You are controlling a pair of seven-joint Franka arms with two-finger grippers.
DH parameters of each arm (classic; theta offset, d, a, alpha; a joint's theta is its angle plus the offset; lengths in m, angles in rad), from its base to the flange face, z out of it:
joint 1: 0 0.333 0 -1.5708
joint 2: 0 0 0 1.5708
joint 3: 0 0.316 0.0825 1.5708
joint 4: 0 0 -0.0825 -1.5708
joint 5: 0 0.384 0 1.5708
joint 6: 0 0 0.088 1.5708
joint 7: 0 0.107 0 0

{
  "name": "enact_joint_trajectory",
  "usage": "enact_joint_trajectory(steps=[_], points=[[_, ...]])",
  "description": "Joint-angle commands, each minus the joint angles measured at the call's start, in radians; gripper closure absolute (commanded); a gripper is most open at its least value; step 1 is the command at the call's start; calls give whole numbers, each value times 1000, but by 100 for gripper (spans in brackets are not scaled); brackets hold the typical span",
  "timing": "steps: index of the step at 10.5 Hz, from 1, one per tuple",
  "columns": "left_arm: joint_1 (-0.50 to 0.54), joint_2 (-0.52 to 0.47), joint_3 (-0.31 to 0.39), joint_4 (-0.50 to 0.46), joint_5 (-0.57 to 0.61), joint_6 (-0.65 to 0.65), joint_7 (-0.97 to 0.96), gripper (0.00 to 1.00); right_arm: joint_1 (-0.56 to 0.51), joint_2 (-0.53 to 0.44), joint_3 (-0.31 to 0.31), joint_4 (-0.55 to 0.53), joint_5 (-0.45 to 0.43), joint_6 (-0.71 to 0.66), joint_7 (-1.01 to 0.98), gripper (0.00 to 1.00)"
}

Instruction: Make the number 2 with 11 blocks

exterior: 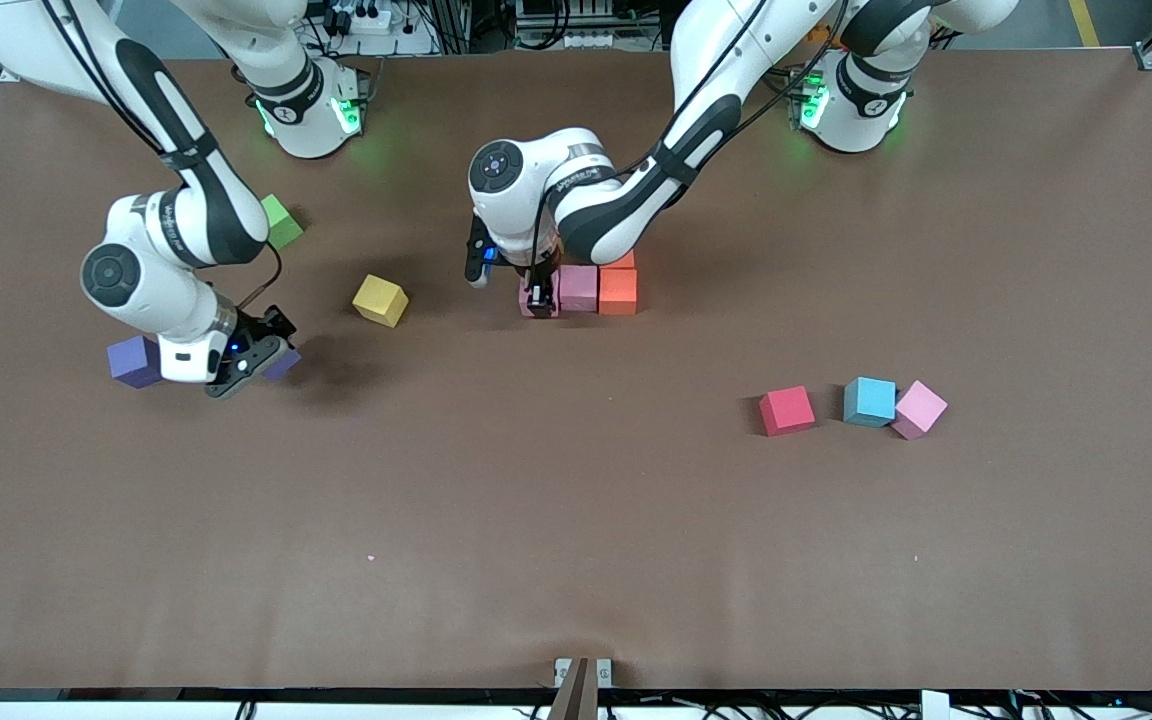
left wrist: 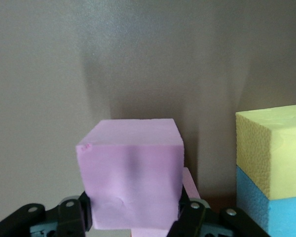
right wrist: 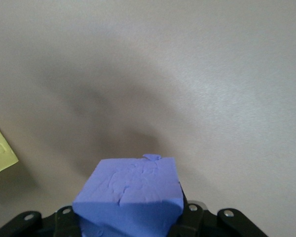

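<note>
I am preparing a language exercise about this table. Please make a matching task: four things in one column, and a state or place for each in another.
1 left gripper
2 right gripper
3 light blue cube
4 yellow cube

a shut on purple cube
b shut on pink cube
c apart from all cubes
d beside red cube

Pairs: 1-b, 2-a, 3-d, 4-c
</note>
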Motion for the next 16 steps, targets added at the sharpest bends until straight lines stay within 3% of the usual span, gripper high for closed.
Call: enact_joint_trajectory(steps=[1, 16], points=[[-4, 10, 2, 13, 30, 19, -46, 82, -38, 16, 13, 42, 8, -27, -8, 88], [3, 26, 2, -38, 28, 40, -115, 78, -42, 44, 11, 42, 8, -28, -7, 88]])
